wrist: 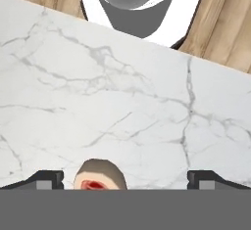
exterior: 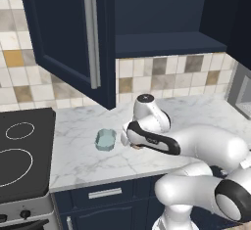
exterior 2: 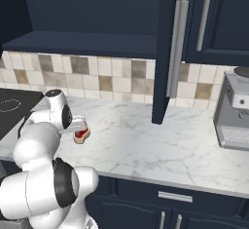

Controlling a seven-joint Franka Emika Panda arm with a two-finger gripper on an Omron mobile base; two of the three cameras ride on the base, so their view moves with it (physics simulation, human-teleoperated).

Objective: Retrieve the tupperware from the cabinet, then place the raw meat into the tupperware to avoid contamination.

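The raw meat (wrist: pixel 99 179), a small red slice with a tan rim, lies on the marble counter (wrist: pixel 122 92), between my fingertips (wrist: pixel 46 179) and nearer the left one. My gripper (wrist: pixel 128 180) is open and wide, lowered over the meat (exterior 2: pixel 81 135) without closing on it. In the left base view the tupperware (exterior: pixel 105 140), pale blue and shallow, sits on the counter just left of my gripper (exterior: pixel 131 145). The navy cabinet (exterior: pixel 63 33) hangs above with its door swung open.
A black stovetop (exterior: pixel 19 150) borders the counter on the left. A grey coffee machine (exterior 2: pixel 233 116) stands at the right end. The open cabinet door (exterior 2: pixel 165 52) hangs over the counter's middle. Navy drawers (exterior: pixel 105 193) run below the front edge.
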